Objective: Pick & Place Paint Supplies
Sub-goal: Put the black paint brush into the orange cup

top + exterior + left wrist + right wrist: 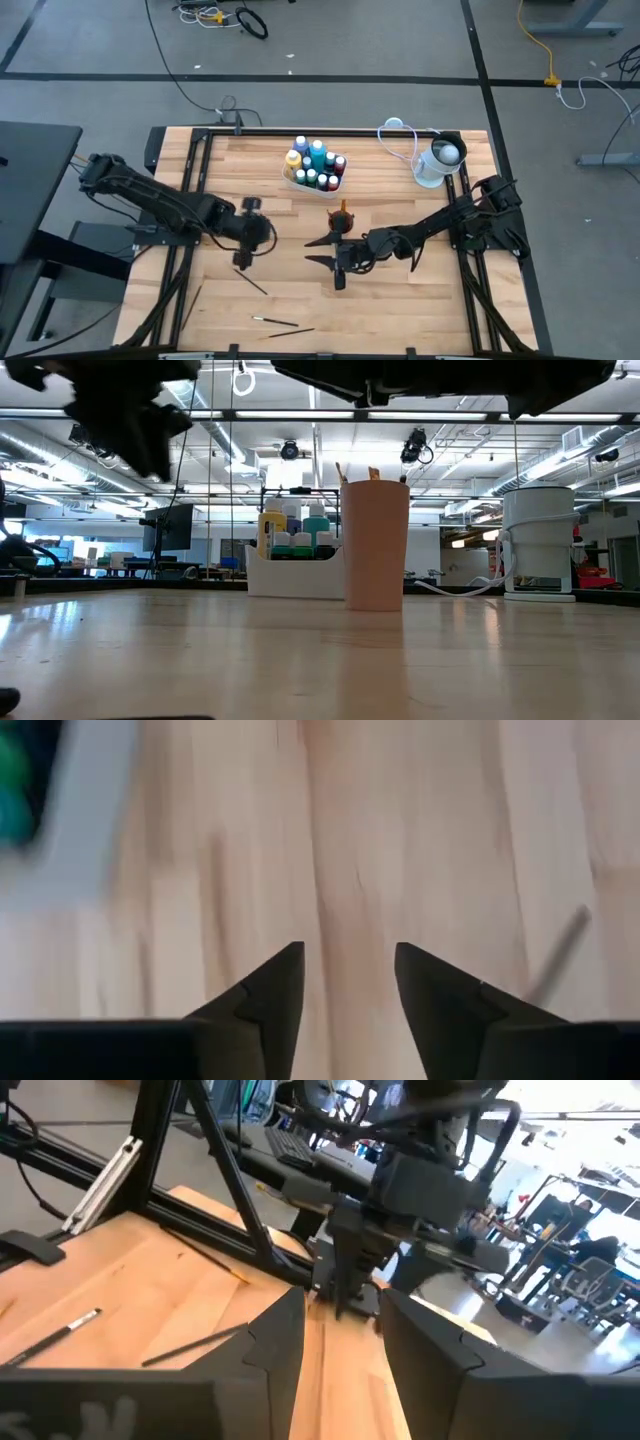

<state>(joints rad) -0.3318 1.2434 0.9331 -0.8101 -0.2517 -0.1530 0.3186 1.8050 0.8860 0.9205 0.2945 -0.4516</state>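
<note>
Fingers (pixel 275 990) of the left gripper (pixel 348 982) stand apart with a clear gap and only bare wood between them; nothing is held. The right gripper (pixel 342 1342) likewise shows a gap between its two fingers with nothing in it.

Paint bottles (pixel 316 165), white-capped and coloured blue, teal, yellow and red-brown, stand grouped in a white tray (pixel 291 177) near the far middle of the table (pixel 400 300). In the low view the bottles (pixel 290 528) rise above the tray's front wall (pixel 295 575); their labels cannot be read. An orange-tan cup (pixel 342 213) stands just in front of the tray, with brush tips (pixel 340 470) showing above its rim. Loose brushes lie on the near part of the table: one (pixel 252 283) close to the left gripper (pixel 243 258), two more (pixel 280 322) towards the near edge.

The right gripper (pixel 338 262) hangs over the table centre, near the cup and just in front of it. A white-and-grey round container (pixel 437 162) with a cable (pixel 398 135) sits at the far right corner. No writing is legible in any view.
</note>
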